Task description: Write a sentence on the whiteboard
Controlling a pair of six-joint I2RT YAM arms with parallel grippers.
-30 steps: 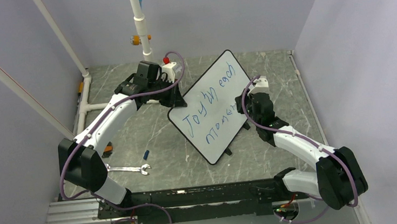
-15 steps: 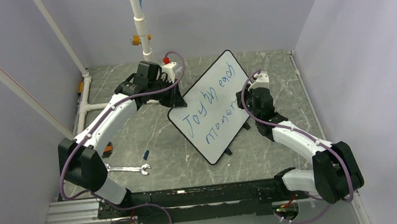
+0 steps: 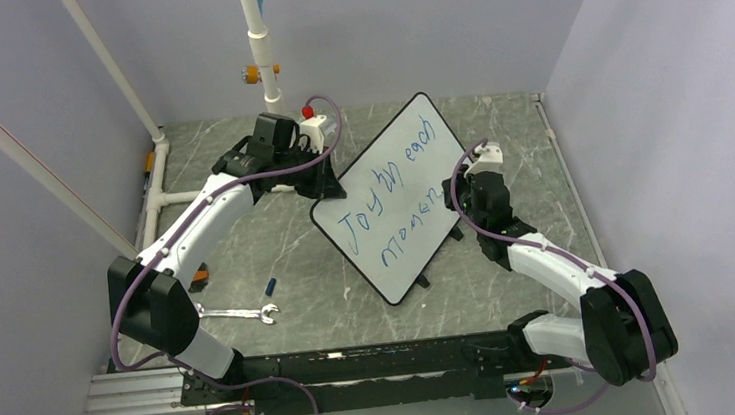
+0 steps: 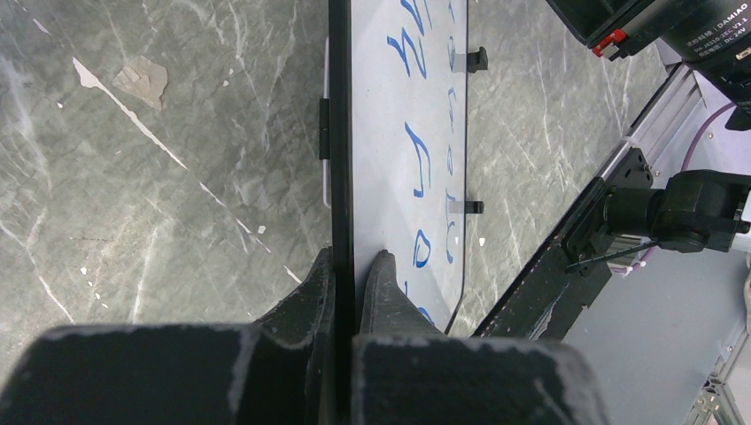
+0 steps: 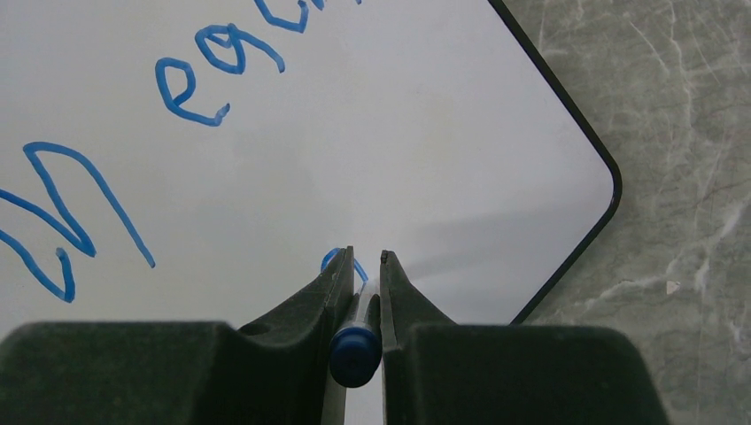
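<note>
Desk (image 3: pixel 277 246): grey marbled. Whiteboard (image 3: pixel 417 153) sat mid-desk, propped at a tilt; glossy white, thin black rim, rounded corners. Sentence (image 3: pixel 384 216) in big slanted blue letters: "Joy in each" over "momen". Left pincer (image 4: pixel 356 261) was clamped on the board's rim. Right pincer (image 5: pixel 363 261) gripped a blue marker (image 5: pixel 356 350), tip on the board at the second line's end.

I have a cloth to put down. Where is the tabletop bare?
Bare: the far right corner between the whiteboard and the right wall; the near strip between the whiteboard and the base rail. Crowded: near left, with the wrench and a small blue piece.
</note>
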